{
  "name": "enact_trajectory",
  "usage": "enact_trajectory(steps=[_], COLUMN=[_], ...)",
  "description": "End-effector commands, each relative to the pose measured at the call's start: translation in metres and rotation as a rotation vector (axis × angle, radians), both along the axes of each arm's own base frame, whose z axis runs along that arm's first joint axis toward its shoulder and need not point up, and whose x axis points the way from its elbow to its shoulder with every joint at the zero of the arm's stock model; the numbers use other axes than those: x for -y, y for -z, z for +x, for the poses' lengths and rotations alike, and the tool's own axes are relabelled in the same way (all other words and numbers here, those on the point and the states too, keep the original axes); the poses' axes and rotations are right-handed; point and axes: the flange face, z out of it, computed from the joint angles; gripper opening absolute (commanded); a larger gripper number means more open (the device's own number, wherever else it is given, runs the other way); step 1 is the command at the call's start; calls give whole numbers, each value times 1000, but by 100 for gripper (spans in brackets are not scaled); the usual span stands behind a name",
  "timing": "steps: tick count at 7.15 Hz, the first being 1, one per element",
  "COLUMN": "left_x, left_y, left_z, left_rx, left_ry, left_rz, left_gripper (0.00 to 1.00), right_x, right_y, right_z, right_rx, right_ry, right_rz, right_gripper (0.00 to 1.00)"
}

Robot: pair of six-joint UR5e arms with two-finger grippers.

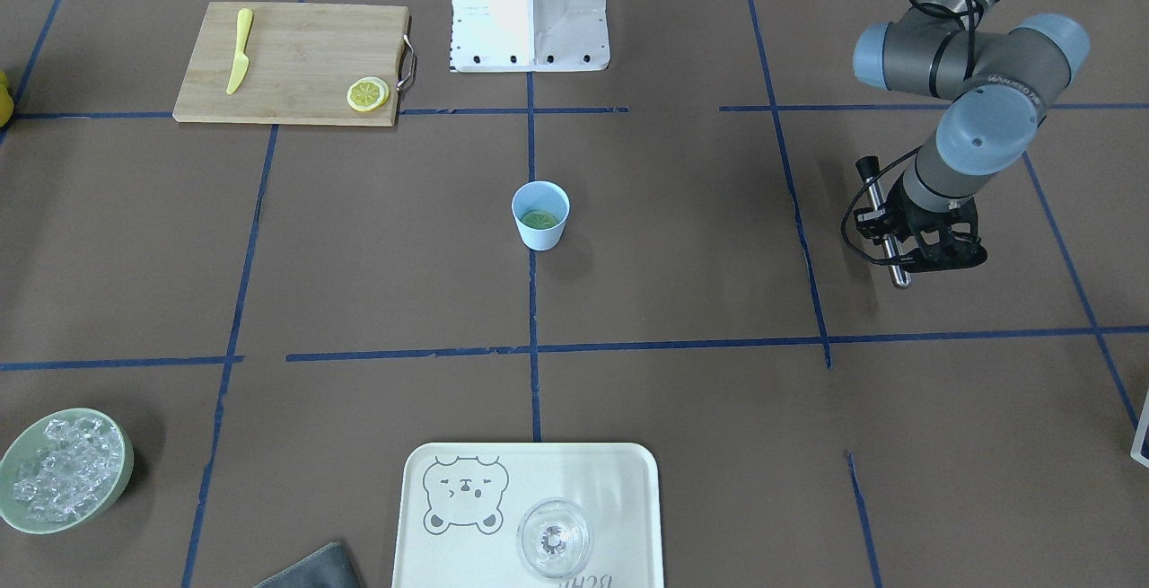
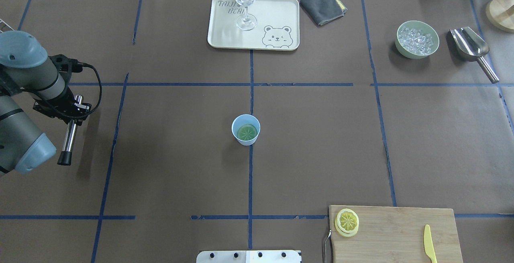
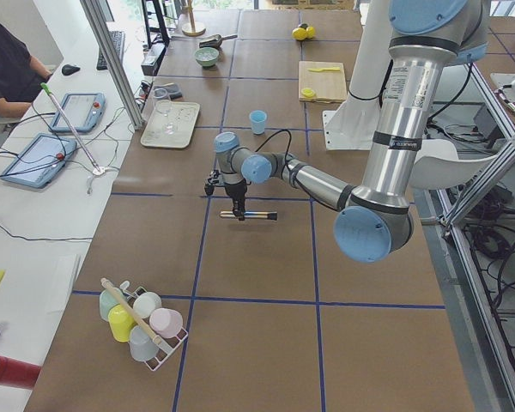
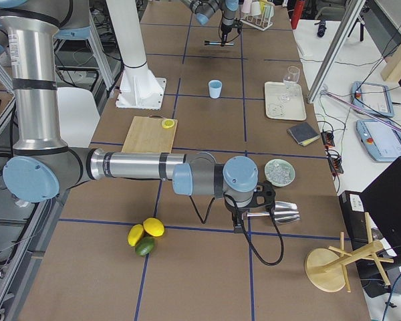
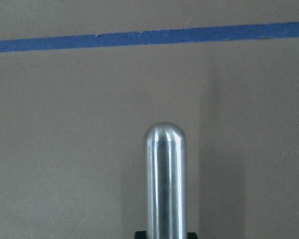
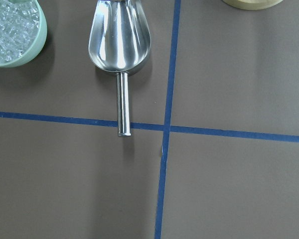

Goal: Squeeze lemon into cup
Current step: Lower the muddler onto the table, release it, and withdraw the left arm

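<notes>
Where wrist shows only rod (image 5: 165,179), overhead shows left tool (image 2: 75,112) clamping it.

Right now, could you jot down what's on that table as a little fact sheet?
Cup: light blue, upright at table centre, one segmented slice inside
Lemon slices: stacked on the cutting board, apart from the yellow knife
Left gripper: shut on a steel rod, away from the cup
Right gripper: near the metal scoop; wide open
</notes>
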Motion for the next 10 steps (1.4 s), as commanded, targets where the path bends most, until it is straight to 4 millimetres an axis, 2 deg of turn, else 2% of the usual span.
enact_trajectory(steps=[1,4,5,6,7,9,10], left_x=[1,1,2,12,32,57,64], left_y=[-9,-1,8,24,46,54,48], left_z=[3,3,0,-16,-50,-119,-151], left_rx=[14,-12,-29,-52,-78,-156,-150], left_ry=[-1,-3,1,31,44,19,-3], left_rz=[-12,15,27,54,126,175,224], left_gripper=[99,100,100,100,100,100,100], right_x=[1,0,-1,-2,-4,-6,-3], right_y=[1,0,-2,-3,-6,-12,-6], right_z=[0,1,0,0,0,-1,0], right_rx=[0,2,2,2,2,4,2], right_ry=[0,-1,0,0,0,-1,-9], right_rz=[1,0,-5,-8,-12,-29,-26], right_gripper=[100,100,100,100,100,100,100])
